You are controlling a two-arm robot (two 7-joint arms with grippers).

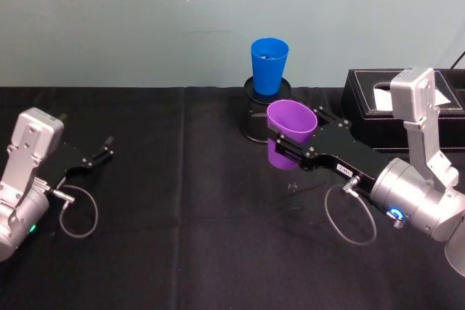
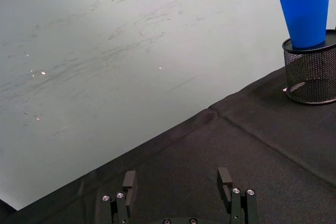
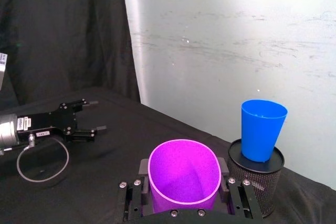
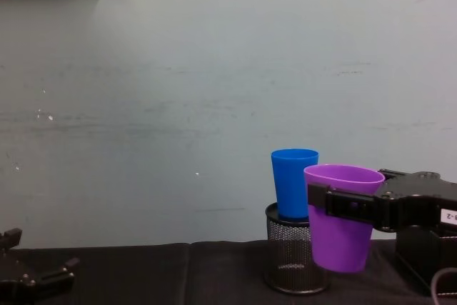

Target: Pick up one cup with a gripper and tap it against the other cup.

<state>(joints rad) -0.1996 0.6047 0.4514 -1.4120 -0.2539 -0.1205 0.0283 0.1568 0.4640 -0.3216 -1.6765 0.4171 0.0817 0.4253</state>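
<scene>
Nothing legible: the small white label [image 1: 345,172] on the black flat-fingered right pincer [image 1: 290,136] is too small to read.

Mesh cylinder [image 1: 254,117] partly behind purple cup [image 1: 290,121] in head view

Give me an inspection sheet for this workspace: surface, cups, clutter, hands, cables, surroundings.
Surface: black cloth covers the table.
Job's things: purple cup held off the cloth, apart from the blue cup, which stands upright on the mesh cylinder.
Clutter: black box at rear right.
Hands: right hand shut on the purple cup; left hand open, parked at left.
Cables: left cable loop and right cable loop, grey, one at each wrist.
Surroundings: scuffed pale wall behind.
</scene>
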